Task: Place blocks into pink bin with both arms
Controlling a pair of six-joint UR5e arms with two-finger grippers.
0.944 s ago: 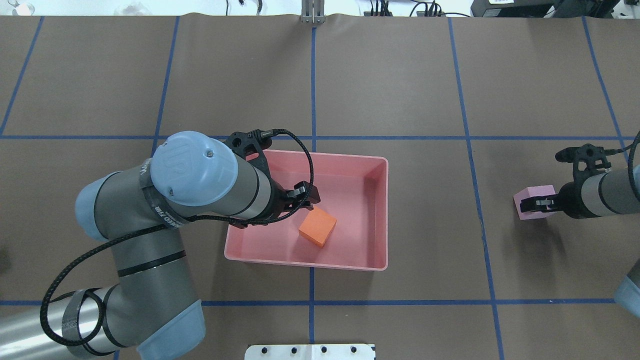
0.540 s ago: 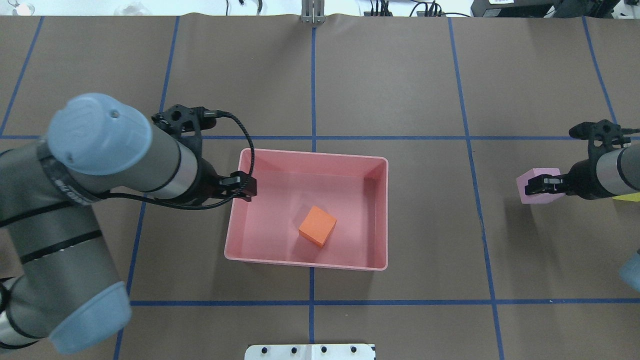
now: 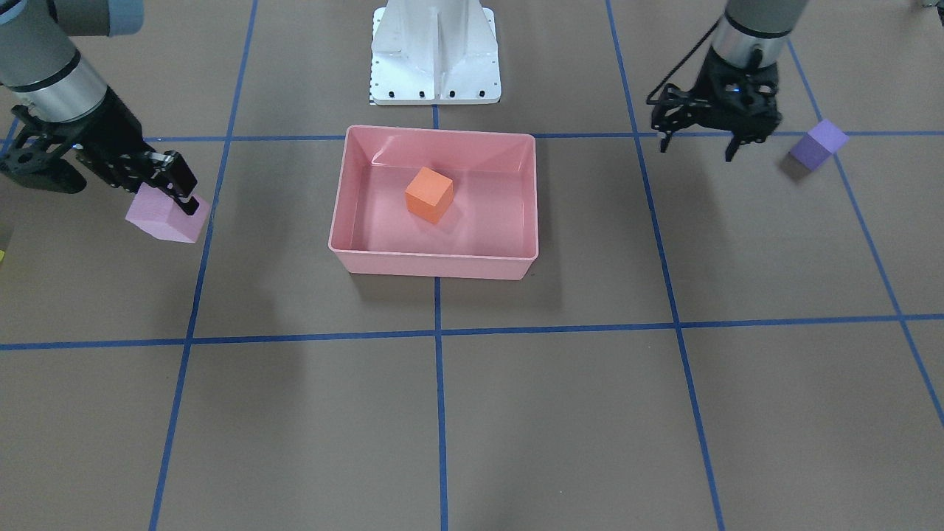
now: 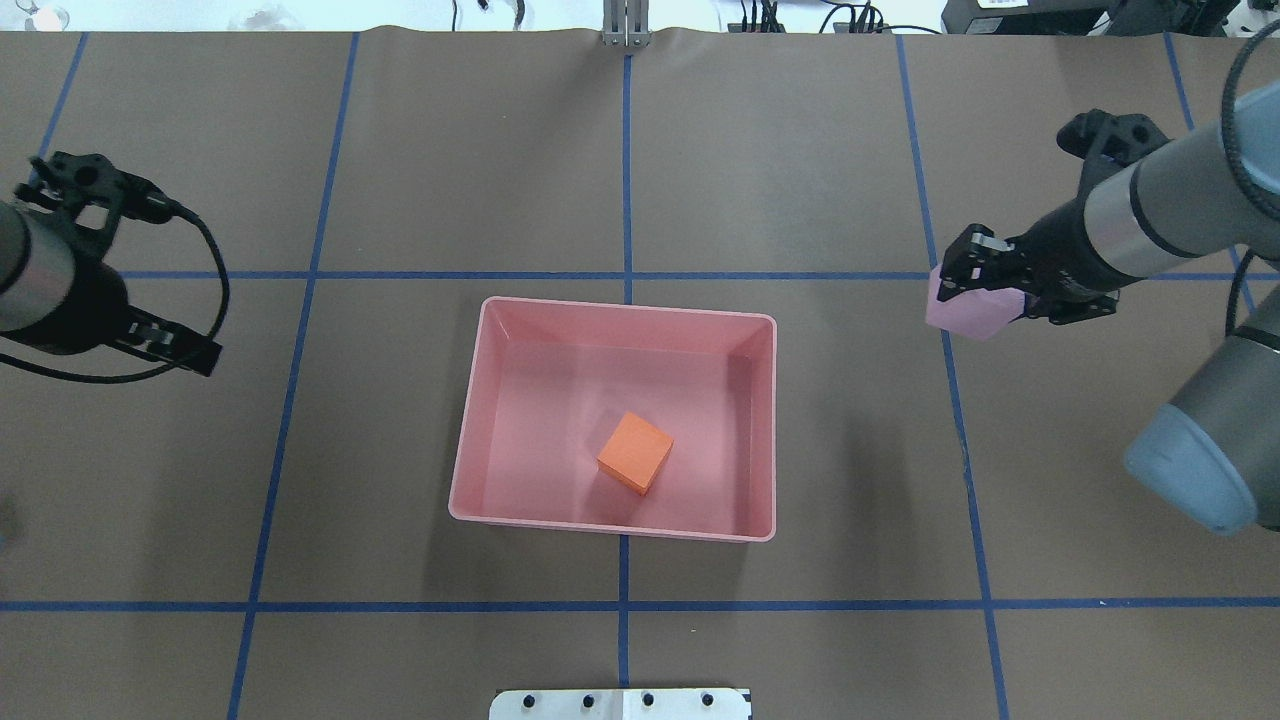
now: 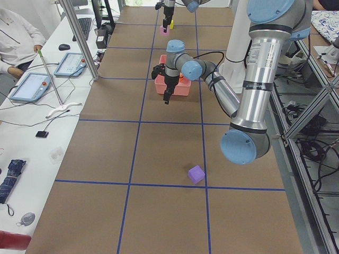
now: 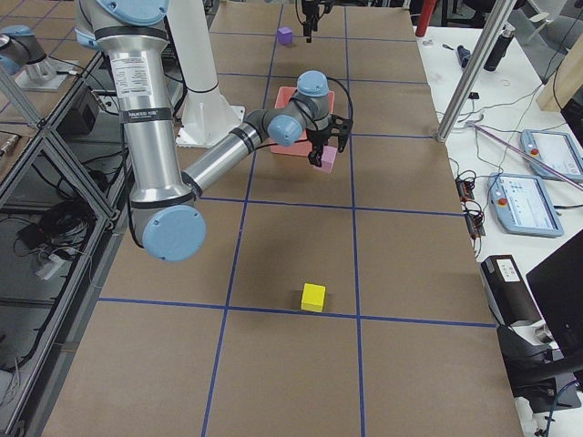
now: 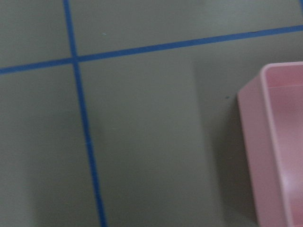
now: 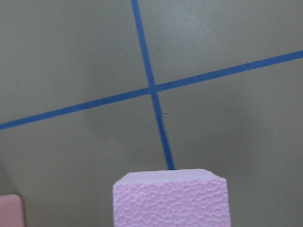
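The pink bin (image 4: 615, 306) sits mid-table with the orange block (image 4: 635, 452) lying inside it, also seen in the front view (image 3: 428, 193). My right gripper (image 4: 975, 290) is shut on the light pink block (image 4: 958, 312) and holds it above the table, right of the bin; the block fills the bottom of the right wrist view (image 8: 170, 198). My left gripper (image 3: 697, 147) is open and empty, left of the bin, between it and the purple block (image 3: 818, 144). The yellow block (image 6: 313, 297) lies on the table far on my right side.
The white pedestal base (image 3: 435, 51) stands behind the bin. Blue tape lines cross the brown table cover (image 4: 800, 150). The left wrist view shows a corner of the bin (image 7: 258, 142). Operator desks with tablets (image 5: 32, 84) line the far table edge.
My left gripper has drawn back out of the bin to the left, leaving the orange block inside. My right gripper has lifted the light pink block and carried it toward the bin.
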